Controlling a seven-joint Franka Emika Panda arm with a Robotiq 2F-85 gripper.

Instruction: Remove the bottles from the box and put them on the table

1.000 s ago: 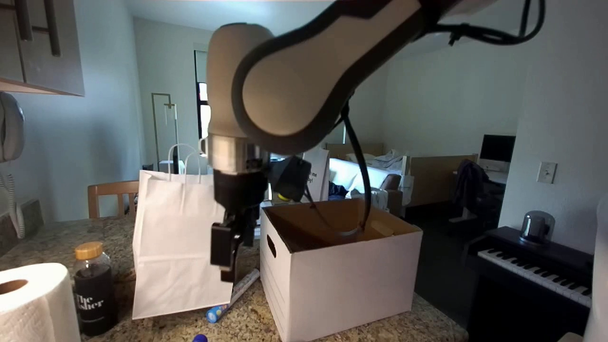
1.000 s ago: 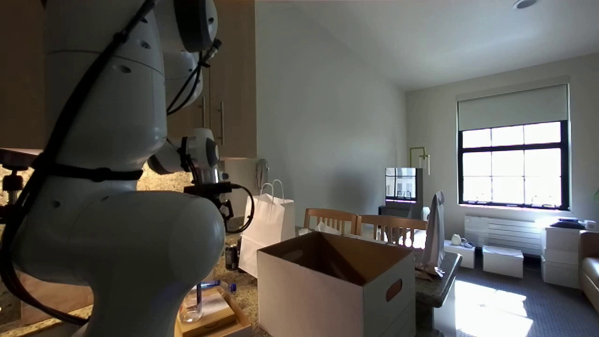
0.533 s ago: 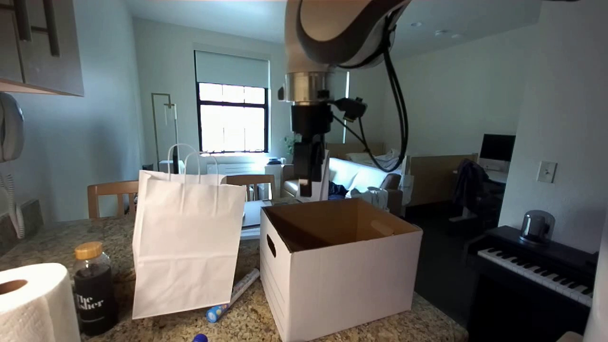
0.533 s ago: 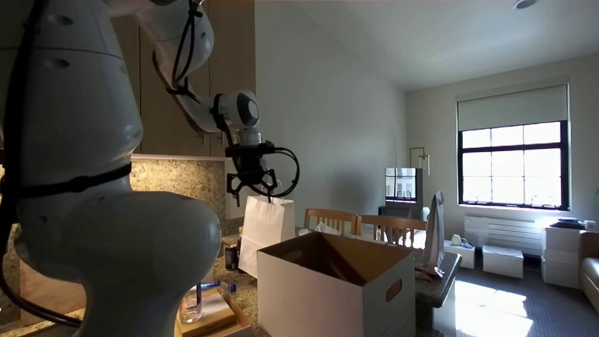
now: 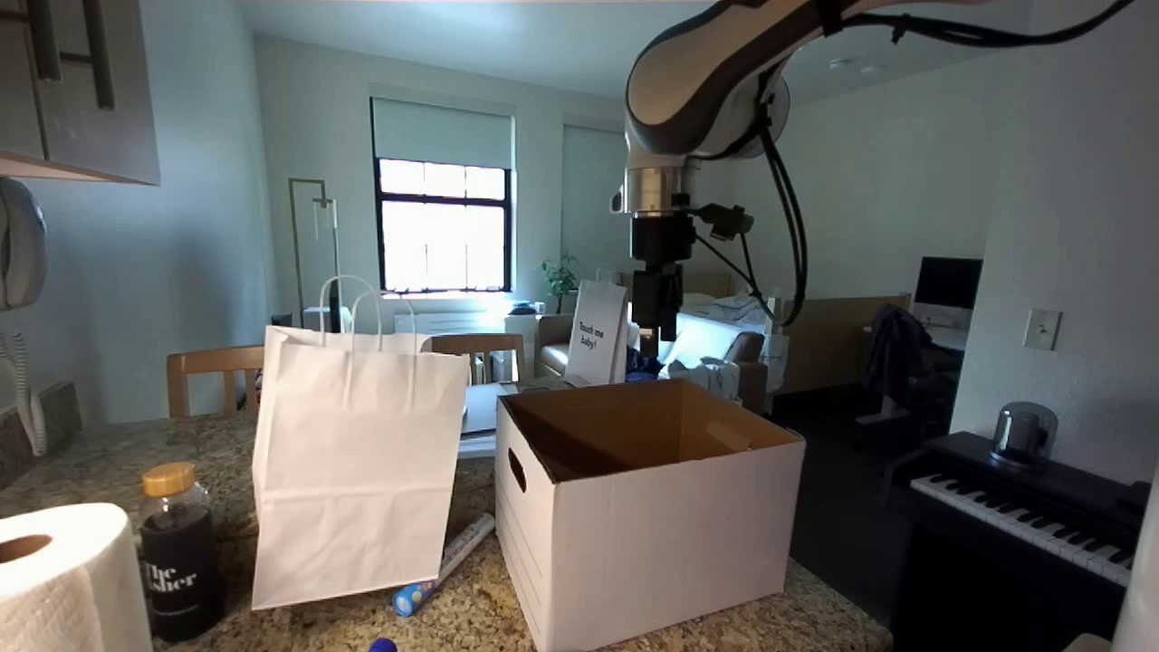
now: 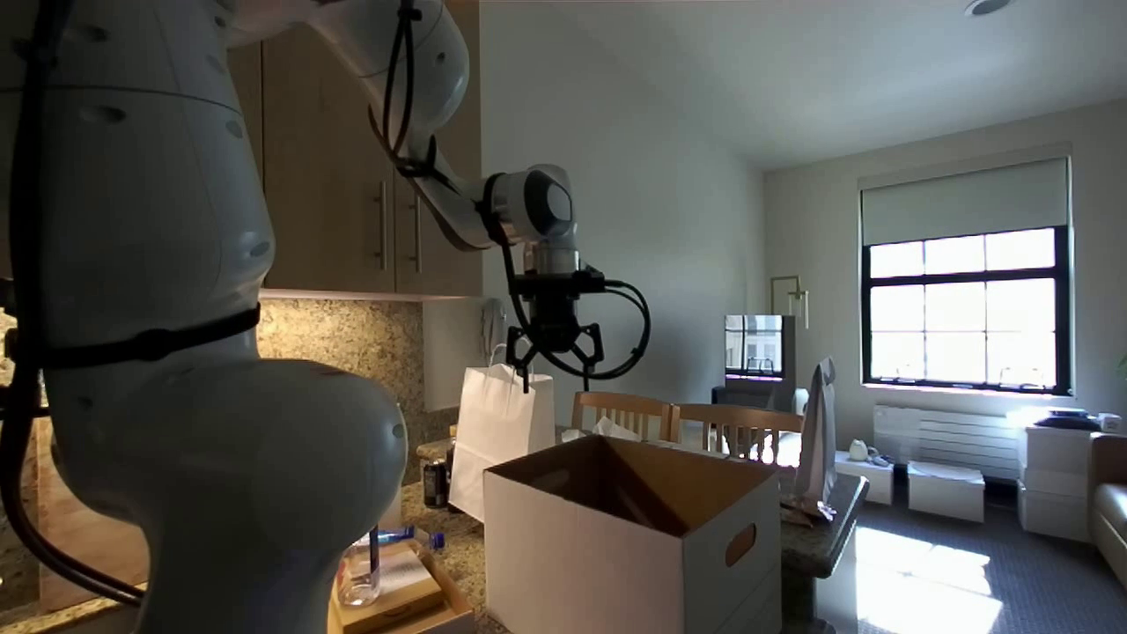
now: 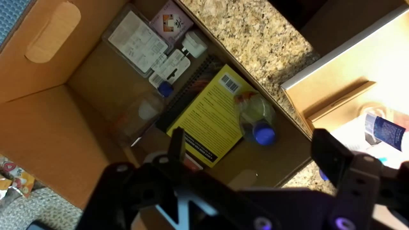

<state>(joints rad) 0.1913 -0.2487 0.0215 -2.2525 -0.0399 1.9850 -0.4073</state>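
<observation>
The box (image 5: 670,543), near the desk (image 5: 815,616) edge, holds two bottles (image 7: 254,110), well apart. The end effector (image 6: 556,388) hangs above its rim, jaws spread wide.

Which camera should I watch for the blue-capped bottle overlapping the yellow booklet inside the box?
The wrist view: it looks down into the box, so the bottle shows its clear body and blue cap over the edge of the yellow booklet. Both exterior views show none of it; the box's walls hide it.
</observation>
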